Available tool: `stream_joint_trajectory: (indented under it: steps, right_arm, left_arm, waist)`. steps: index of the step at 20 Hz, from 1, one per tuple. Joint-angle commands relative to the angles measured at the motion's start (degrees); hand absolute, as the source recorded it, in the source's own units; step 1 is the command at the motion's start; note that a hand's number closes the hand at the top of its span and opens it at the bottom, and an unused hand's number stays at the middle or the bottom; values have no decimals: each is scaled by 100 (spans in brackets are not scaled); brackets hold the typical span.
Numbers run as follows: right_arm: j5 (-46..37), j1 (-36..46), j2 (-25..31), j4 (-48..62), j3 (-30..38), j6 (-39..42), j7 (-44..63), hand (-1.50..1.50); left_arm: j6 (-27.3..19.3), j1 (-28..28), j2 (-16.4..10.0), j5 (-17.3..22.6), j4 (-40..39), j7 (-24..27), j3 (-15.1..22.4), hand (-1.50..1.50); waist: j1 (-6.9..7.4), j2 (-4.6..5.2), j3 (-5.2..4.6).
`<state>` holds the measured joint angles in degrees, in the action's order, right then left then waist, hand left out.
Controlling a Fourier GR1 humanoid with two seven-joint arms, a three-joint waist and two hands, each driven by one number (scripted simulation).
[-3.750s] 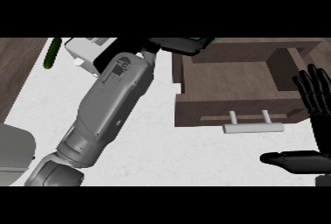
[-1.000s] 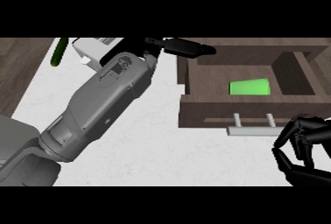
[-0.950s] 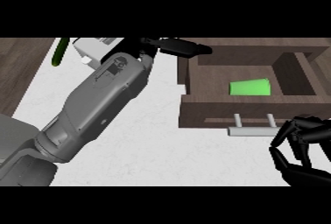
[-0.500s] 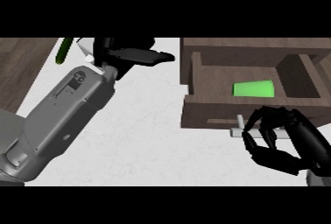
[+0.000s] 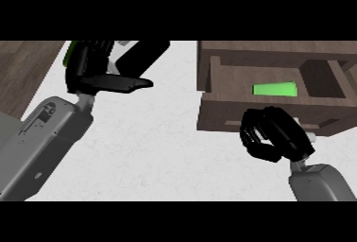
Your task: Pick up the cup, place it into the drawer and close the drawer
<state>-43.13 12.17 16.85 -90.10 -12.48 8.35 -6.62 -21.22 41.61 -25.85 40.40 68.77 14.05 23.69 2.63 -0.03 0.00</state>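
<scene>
head view: white counter (image 5: pixel 153 146), dark wooden drawer (image 5: pixel 225 116) at upper right, standing open.

cup (image 5: pixel 274 89): green, lying on its side on the drawer floor, toward the right half, right behind the front panel. neither hand touches it.

right hand (image 5: pixel 275 137): black, in front of the drawer's front panel, low centre-right. fingers curled inward toward the palm, nothing seen inside them. a small pale piece of the drawer handle (image 5: pixel 311 137) shows just at the hand's right edge; the rest is covered by the hand. cannot tell whether the fingers touch the handle or the panel. grey right forearm (image 5: pixel 320 184) comes up from the lower right.

left hand (image 5: pixel 97 71): upper left, over the counter's far left edge, well apart from the drawer. fingers relaxed, not closed on anything; thumb (image 5: pixel 129 84) sticks out to the right. grey left forearm (image 5: pixel 42 137) runs down to the lower left corner.

brown wooden surface (image 5: pixel 24 71) borders the counter on the left.
</scene>
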Motion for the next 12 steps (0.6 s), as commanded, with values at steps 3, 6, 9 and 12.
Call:
stream_joint_trajectory:
  steps: [3, 6, 9, 12]
  right_arm:
    - [-913, 819, -200, 2036, -142, -915, -570, 150]
    - [-885, 1442, -434, 3122, 114, -1172, -813, 150]
    - [-873, 2031, -470, 4156, 391, -1473, -1217, 150]
    - [-871, 2785, -689, 5306, 631, -1611, -1311, 150]
  left_arm:
    - [397, -768, -620, 150, 745, -66, -410, -150]
    - [387, -1262, -716, 48, 1038, -20, -515, -150]
    - [1054, -1385, -903, 251, 811, 124, -871, -150]
    - [790, -1412, -671, 44, 930, 77, -758, -150]
  waist:
    - [-10, 19, 5]
    - [-54, 21, 5]
    - [-58, 49, 5]
    - [0, 79, 8]
